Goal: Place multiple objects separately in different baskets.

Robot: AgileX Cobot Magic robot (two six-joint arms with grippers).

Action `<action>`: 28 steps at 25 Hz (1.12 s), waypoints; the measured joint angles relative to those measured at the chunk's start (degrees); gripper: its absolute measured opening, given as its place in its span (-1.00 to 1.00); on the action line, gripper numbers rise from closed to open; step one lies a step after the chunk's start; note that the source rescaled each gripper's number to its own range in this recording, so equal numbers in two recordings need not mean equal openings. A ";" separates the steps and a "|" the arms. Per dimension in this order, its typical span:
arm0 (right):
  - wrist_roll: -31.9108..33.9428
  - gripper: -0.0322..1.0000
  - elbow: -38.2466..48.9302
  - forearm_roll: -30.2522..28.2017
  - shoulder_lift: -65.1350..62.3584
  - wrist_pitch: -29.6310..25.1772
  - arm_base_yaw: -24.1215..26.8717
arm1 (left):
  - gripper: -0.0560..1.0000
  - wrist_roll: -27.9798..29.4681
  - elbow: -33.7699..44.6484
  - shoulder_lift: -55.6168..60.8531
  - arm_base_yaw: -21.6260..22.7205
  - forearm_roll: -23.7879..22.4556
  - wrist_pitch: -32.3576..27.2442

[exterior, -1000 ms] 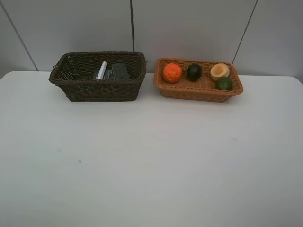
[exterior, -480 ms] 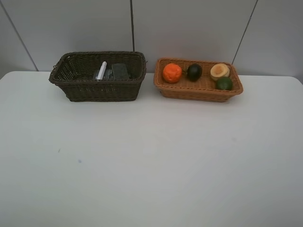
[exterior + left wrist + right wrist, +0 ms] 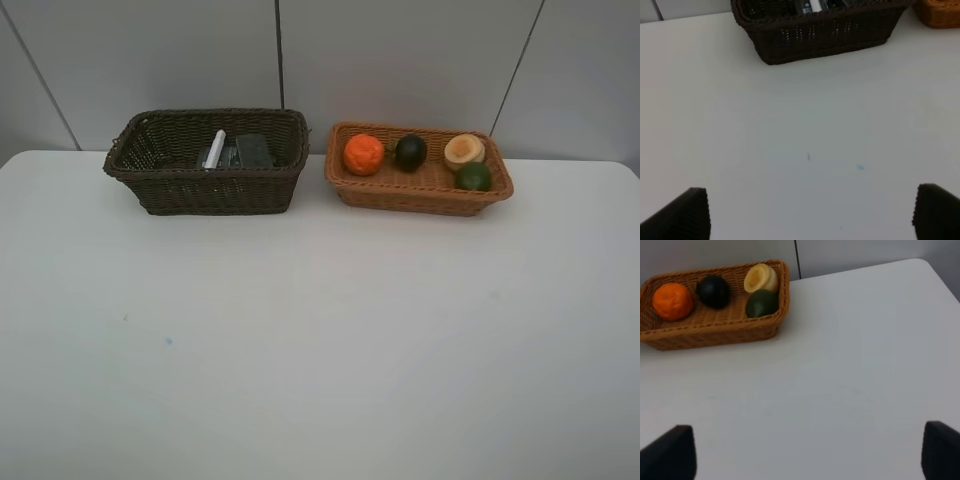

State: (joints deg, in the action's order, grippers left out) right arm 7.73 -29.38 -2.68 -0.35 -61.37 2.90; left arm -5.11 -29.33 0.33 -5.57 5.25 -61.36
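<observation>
Along the far edge of the table [image 3: 320, 340]: dark brown basket [image 3: 150, 185] holding white marker [image 3: 215, 148] and dark blocks; tan basket [image 3: 420, 195] holding orange [image 3: 364, 154], dark mangosteen [image 3: 410, 151], pale cut fruit [image 3: 464, 150], green fruit [image 3: 474, 177]. Left claw [image 3: 810, 212] and right claw [image 3: 807, 457] both wide, empty, well back. Nothing loose left, seemingly; best to hold clear, no further reaching into either basket.

Ext. high cam: looks down & forward over the white table [image 3: 320, 340] toward the back wall, far enough to take in both baskets side by side. Left wrist cam: low, nearer, faces the dark brown basket [image 3: 820, 32]; the tan basket [image 3: 940, 12] only clips a corner. Right wrist cam: low, faces the tan basket w/ its fruit. Both wrist views share table & baskets w/ the high cam.
</observation>
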 joint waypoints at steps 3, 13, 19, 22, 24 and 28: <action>0.00 0.99 0.00 0.00 0.00 0.00 0.00 | 1.00 0.00 0.00 0.00 0.00 0.00 0.00; -0.46 0.99 0.00 0.00 0.00 0.00 0.00 | 1.00 0.00 0.00 0.00 0.00 0.00 0.00; -0.59 0.99 0.00 0.00 0.00 0.00 0.00 | 1.00 0.00 0.00 0.00 0.00 0.00 0.00; -0.59 0.99 0.00 0.00 0.00 0.00 0.00 | 1.00 0.00 0.00 0.00 0.00 0.00 0.00; -0.59 0.99 0.00 0.00 0.00 0.00 0.00 | 1.00 0.00 0.00 0.00 0.00 0.00 0.00; -0.59 0.99 0.00 0.00 0.00 0.00 0.00 | 1.00 0.00 0.00 0.00 0.00 0.00 0.00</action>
State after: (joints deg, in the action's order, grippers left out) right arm 7.14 -29.38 -2.68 -0.35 -61.37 2.90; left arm -5.11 -29.33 0.33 -5.57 5.25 -61.36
